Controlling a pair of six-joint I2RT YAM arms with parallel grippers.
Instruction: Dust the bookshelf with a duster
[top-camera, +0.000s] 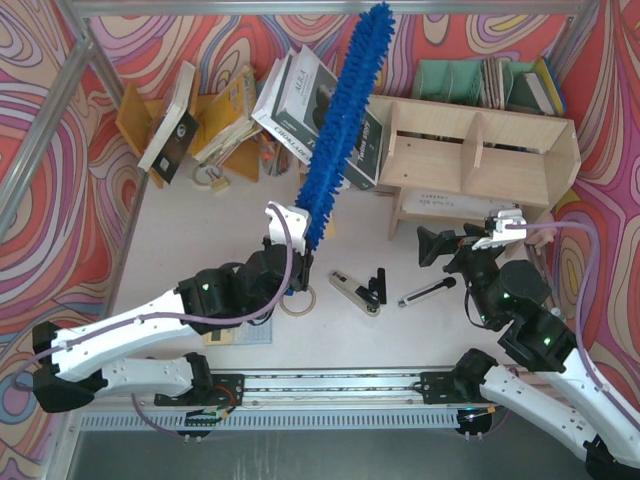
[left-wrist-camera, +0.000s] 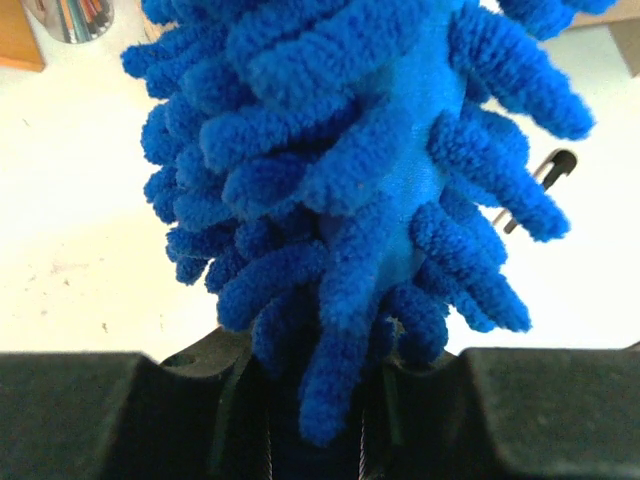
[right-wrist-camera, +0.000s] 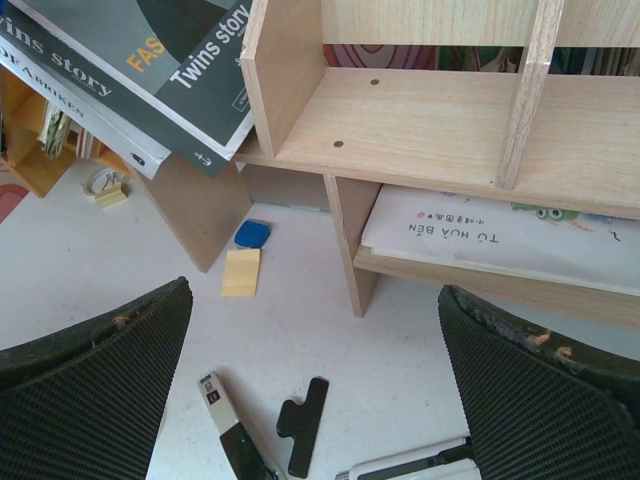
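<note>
On table (top-camera: 200, 230): one bookshelf (top-camera: 480, 160) | one duster (top-camera: 345, 120) clamped in left hand (top-camera: 300, 240) | right hand (top-camera: 465, 238) fingers wide apart

Overhead, two wrist close-ups; bookshelf (top-camera: 440, 160) shared

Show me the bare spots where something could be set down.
Bare table lies between the book rack and the left arm. The bookshelf upper tier is bare too. Crowded: the centre front, around the utility knife and black clip.
</note>
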